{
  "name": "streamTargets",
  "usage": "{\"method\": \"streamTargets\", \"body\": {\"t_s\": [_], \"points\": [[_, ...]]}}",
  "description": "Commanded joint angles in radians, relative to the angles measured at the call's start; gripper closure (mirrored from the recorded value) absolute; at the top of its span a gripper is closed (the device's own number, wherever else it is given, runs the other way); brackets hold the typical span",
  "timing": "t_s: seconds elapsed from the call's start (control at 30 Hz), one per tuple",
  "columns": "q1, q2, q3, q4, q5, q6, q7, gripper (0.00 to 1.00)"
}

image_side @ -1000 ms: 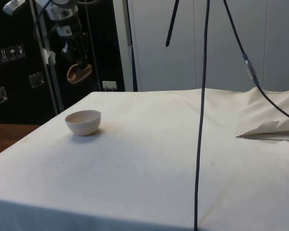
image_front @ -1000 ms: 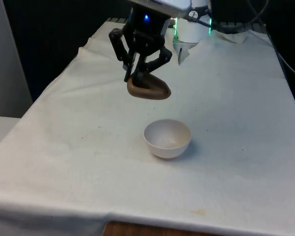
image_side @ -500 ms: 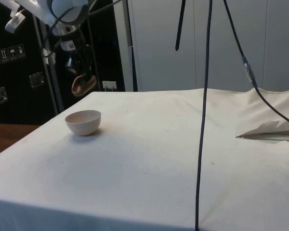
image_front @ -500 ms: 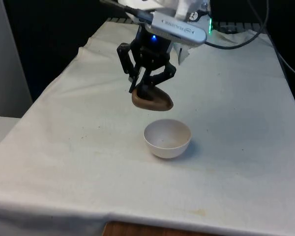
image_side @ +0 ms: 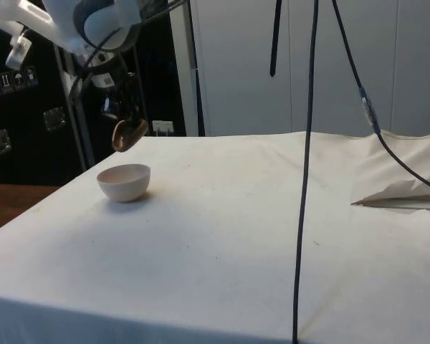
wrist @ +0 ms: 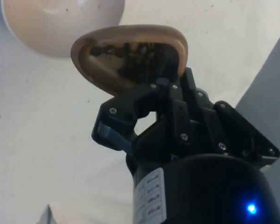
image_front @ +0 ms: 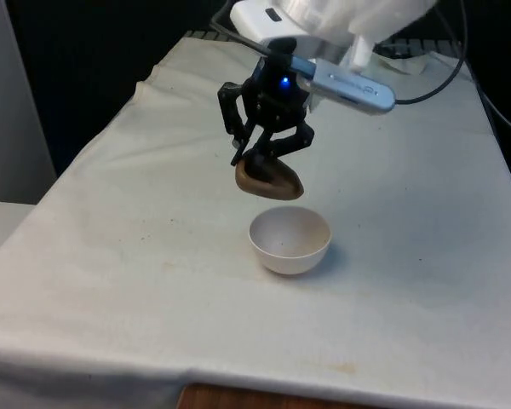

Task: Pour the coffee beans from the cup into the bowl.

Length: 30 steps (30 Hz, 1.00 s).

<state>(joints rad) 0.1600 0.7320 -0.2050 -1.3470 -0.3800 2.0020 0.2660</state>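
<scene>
White cloth (image_front: 136,256), bowl (image_front: 289,241) under tool-held (image_front: 268,153) cup (image_front: 268,178).

The end effector (wrist: 147,88) grips a tan cup's (wrist: 107,51) rim; dark coffee beans (wrist: 135,58) lie inside it, a pale bowl (wrist: 60,23) just beyond on the white-clothed tabletop (wrist: 42,140).

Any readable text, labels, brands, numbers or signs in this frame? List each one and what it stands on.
Nothing reads clearly.
White label on the gripper body: print too blurred to read.
Lettering on the arm's grey flange: too small to read.
Pictogram stickers on the dark cabinet: handling-type symbols, no legible words.
Cup and bowl: no markings.
</scene>
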Motion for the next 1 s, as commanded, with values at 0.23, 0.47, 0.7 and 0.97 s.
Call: {"method": "streamTargets", "body": {"t_s": [0.23,0.47,0.7,0.97], "points": [[0.009,-0.021,0.030,-0.037,-0.107,-0.029,0.073,1.00],[0.010,-0.019,0.058,-0.033,-0.168,-0.063,0.116,1.00],[0.001,-0.017,0.082,-0.029,-0.199,-0.077,0.135,1.00],[0.002,-0.009,0.084,-0.021,-0.202,-0.076,0.141,1.00]]}}
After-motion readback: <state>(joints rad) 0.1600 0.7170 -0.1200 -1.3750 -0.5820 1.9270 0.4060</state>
